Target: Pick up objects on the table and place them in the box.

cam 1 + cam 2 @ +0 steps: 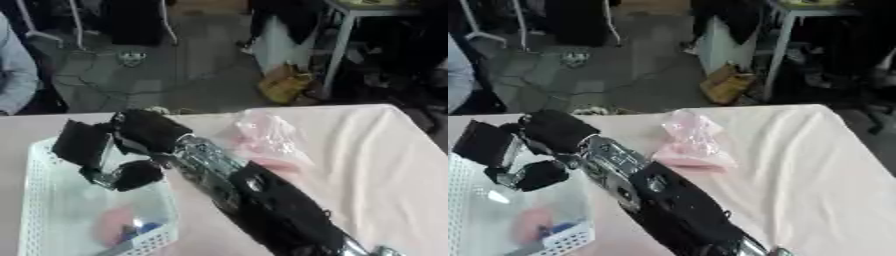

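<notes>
My right arm reaches from the lower right across the table, and my right hand [131,135] hovers over the white perforated box [39,200] at the left. The hand is open, fingers and thumb spread apart, with nothing seen between them. Inside the box, near its front, lie a pink object [112,222] and a small blue object [144,229]. A crumpled clear bag with pink contents [691,140] lies on the table cloth to the right of the arm, apart from it. My left hand shows in no view.
The table is covered with a pale pinkish cloth [367,165]; its far edge runs just behind the box and bag. Beyond it on the floor are cables, a yellow-brown bag [284,82] and furniture legs.
</notes>
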### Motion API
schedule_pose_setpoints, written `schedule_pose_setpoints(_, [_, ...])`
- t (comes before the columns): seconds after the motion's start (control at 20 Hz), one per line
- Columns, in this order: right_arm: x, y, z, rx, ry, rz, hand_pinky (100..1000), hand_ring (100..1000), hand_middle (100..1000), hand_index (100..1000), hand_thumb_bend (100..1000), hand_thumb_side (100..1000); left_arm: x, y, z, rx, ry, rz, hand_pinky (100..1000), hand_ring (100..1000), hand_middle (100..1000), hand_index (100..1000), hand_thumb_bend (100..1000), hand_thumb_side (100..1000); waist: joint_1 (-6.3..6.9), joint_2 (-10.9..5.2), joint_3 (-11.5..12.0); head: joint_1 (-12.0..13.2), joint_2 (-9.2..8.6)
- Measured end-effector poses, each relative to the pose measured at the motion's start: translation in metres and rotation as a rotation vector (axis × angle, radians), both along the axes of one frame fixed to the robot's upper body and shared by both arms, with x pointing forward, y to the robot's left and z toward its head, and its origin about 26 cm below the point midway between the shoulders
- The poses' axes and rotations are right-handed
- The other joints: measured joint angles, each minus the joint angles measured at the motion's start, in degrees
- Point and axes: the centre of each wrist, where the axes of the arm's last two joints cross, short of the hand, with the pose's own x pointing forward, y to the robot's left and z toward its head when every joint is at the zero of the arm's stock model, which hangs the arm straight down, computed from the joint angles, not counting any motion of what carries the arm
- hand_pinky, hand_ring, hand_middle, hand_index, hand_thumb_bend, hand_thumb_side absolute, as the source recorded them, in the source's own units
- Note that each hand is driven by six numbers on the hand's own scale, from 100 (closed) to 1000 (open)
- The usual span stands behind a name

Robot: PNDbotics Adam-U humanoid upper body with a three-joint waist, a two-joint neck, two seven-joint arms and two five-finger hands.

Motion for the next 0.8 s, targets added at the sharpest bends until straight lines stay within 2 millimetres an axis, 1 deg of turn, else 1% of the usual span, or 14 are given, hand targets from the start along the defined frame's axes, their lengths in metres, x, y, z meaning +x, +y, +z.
schedule_pose_setpoints(0.15, [0.005, -0.002, -0.014, -0.031, 0.008, -0.004, 876, 781, 355, 498, 100, 831, 0.000, 0.000, 0.001, 0.000, -0.006, -0.001, 832, 924, 801, 835, 100, 788, -0.14, 0.05, 0.3, -0.2, -0.20])
schedule_pose_setpoints(0.25, [0.008, -0.004, -0.021, -0.048, 0.010, -0.004, 877, 782, 357, 499, 100, 832, 0.000, -0.001, 0.003, -0.001, -0.015, -0.003, 832, 924, 800, 835, 100, 789, -0.14, 0.44, 0.3, -0.4, -0.52])
schedule_pose_setpoints(0.45, [0.012, -0.007, -0.034, -0.081, 0.013, 0.000, 883, 787, 362, 502, 100, 835, -0.001, -0.002, 0.005, -0.002, -0.025, -0.006, 832, 924, 800, 835, 100, 789, -0.14, 0.72, 0.5, -0.6, -0.53])
schedule_pose_setpoints(0.55, [0.014, -0.008, -0.040, -0.092, 0.015, 0.000, 891, 798, 379, 511, 100, 842, -0.001, -0.002, 0.005, -0.002, -0.025, -0.005, 832, 924, 800, 836, 100, 789, -0.14, 0.91, 0.5, -0.6, -0.53])
schedule_pose_setpoints(0.6, [0.014, -0.009, -0.043, -0.097, 0.015, 0.003, 897, 816, 423, 548, 100, 859, -0.001, -0.002, 0.005, -0.001, -0.026, -0.005, 832, 925, 800, 836, 100, 790, -0.14, 0.95, 0.5, -0.6, -0.53])
schedule_pose_setpoints(0.65, [0.015, -0.009, -0.044, -0.101, 0.013, 0.003, 897, 816, 423, 548, 100, 859, -0.001, -0.002, 0.005, -0.001, -0.026, -0.005, 832, 925, 800, 836, 100, 790, -0.14, 0.95, 0.5, -0.6, -0.53])
schedule_pose_setpoints(0.7, [0.015, -0.010, -0.045, -0.103, 0.009, 0.004, 908, 854, 500, 612, 100, 899, -0.001, -0.002, 0.005, -0.002, -0.026, -0.005, 832, 925, 800, 836, 100, 788, -0.14, 0.95, 0.5, -0.6, -0.53])
schedule_pose_setpoints(0.8, [0.016, -0.011, -0.046, -0.107, 0.003, 0.009, 915, 870, 542, 645, 100, 939, -0.001, -0.002, 0.005, -0.002, -0.026, -0.005, 832, 925, 800, 836, 100, 788, -0.14, 0.95, 0.4, -0.6, -0.53])
